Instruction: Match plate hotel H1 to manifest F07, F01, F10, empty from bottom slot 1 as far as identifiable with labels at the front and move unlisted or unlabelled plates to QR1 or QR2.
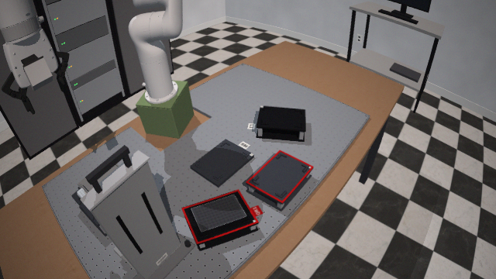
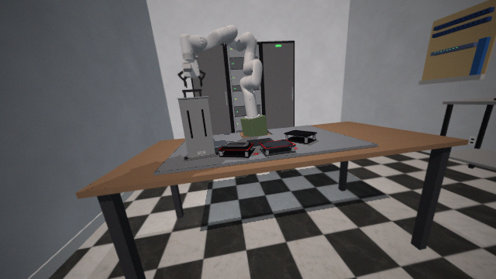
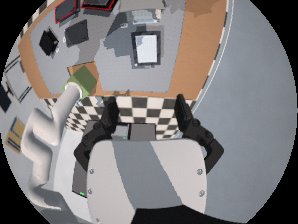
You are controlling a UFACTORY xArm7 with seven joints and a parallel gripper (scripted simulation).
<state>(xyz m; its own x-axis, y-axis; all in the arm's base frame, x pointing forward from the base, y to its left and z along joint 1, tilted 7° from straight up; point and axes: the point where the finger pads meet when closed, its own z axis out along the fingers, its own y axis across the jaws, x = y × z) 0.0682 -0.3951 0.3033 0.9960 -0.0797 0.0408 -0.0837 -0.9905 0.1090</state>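
Observation:
The plate hotel H1 (image 1: pixel 128 209) is a grey tower with a black handle at the near left of the deck. It also shows in the exterior view (image 2: pixel 196 125) and from above in the wrist view (image 3: pixel 147 48). Its slots face away from the top and exterior views, so the plates inside are hidden. My gripper (image 1: pixel 43 93) (image 2: pixel 191 80) (image 3: pixel 145 102) hangs high above and behind the hotel, open and empty. A gridded plate (image 1: pixel 218 212) lies in the near red-framed nest (image 1: pixel 220 218).
A second red-framed nest (image 1: pixel 280 176) stands to the right with nothing on it. A flat dark pad (image 1: pixel 222 162) lies in the middle. A raised black nest (image 1: pixel 280 122) stands behind it. The arm's green base (image 1: pixel 166 108) is at the back. Deck labels are too small to read.

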